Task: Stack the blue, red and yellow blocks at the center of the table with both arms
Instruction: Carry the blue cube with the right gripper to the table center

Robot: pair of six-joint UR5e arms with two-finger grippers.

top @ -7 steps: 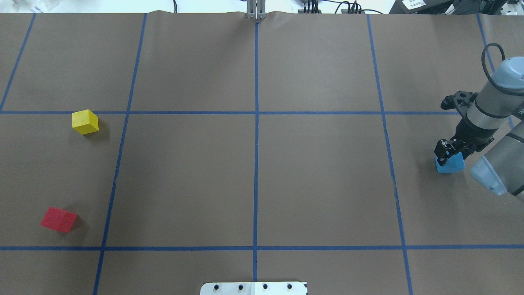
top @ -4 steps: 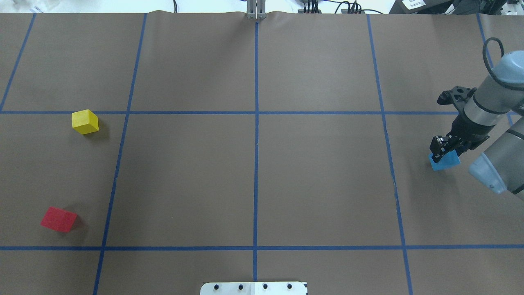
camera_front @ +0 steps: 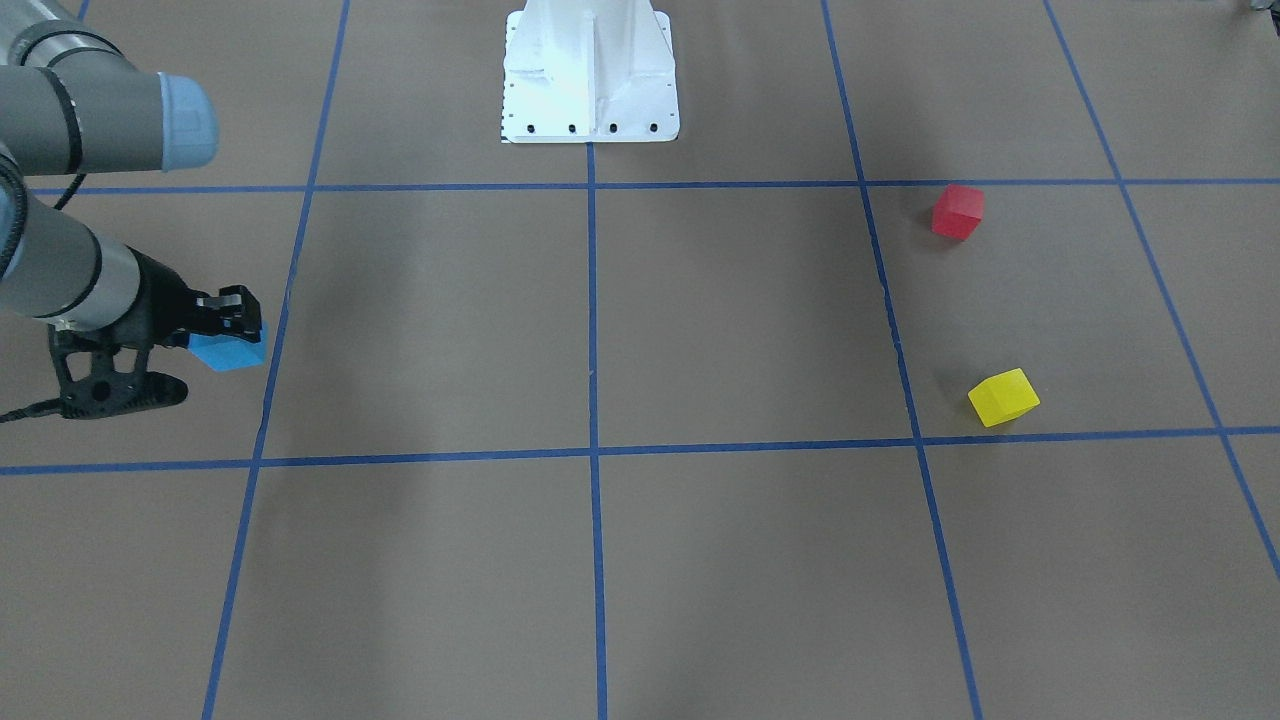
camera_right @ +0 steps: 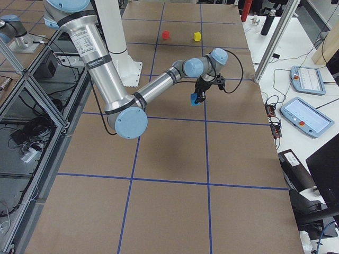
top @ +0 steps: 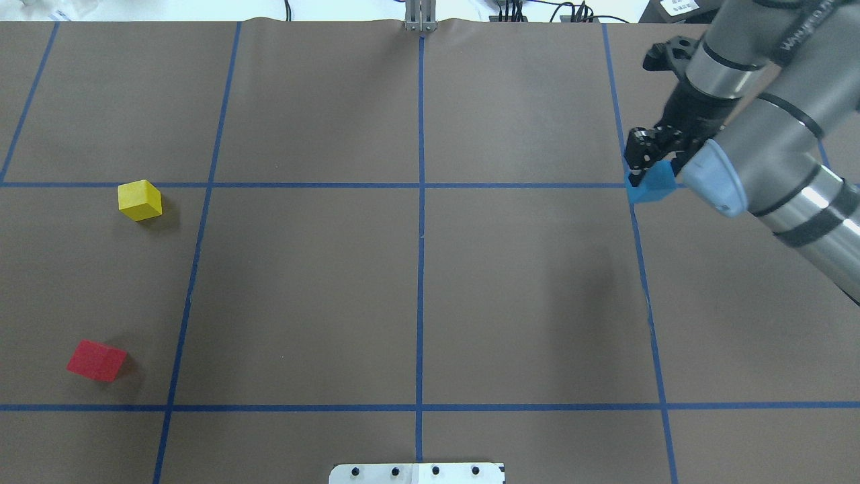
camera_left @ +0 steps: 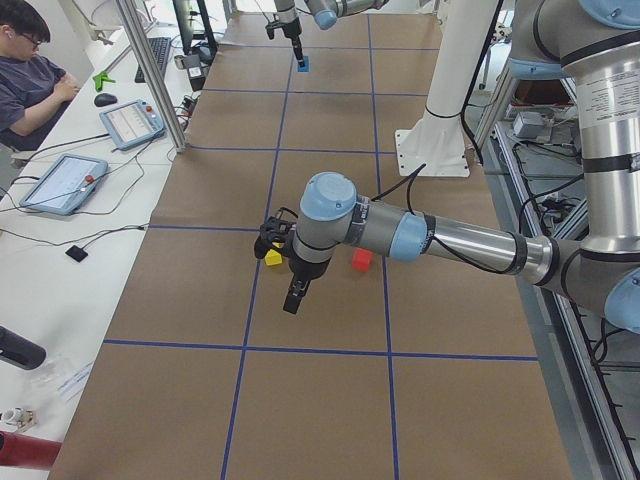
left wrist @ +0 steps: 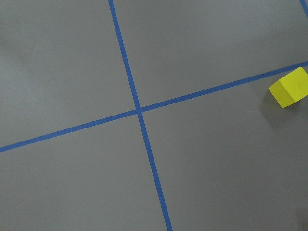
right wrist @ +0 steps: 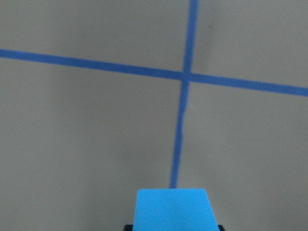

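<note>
My right gripper (top: 645, 173) is shut on the blue block (top: 652, 186) and holds it above the table near a tape crossing right of centre. The block also shows in the front view (camera_front: 228, 351), the right wrist view (right wrist: 172, 208) and the exterior right view (camera_right: 195, 99). The yellow block (top: 140, 200) and the red block (top: 97, 360) lie on the table at the far left, apart from each other. My left gripper (camera_left: 292, 298) shows only in the exterior left view, hanging above the table beside the yellow block (camera_left: 272, 257); I cannot tell whether it is open. The left wrist view shows the yellow block (left wrist: 289, 87).
The brown table carries a grid of blue tape lines. The white robot base (camera_front: 590, 70) stands at the near middle edge. An operator (camera_left: 30, 75) sits at a side desk with tablets (camera_left: 65, 180) beyond the far edge.
My right gripper has lifted the blue block off the table and carried it away from the robot and toward the centre. The yellow and red blocks have not moved.
</note>
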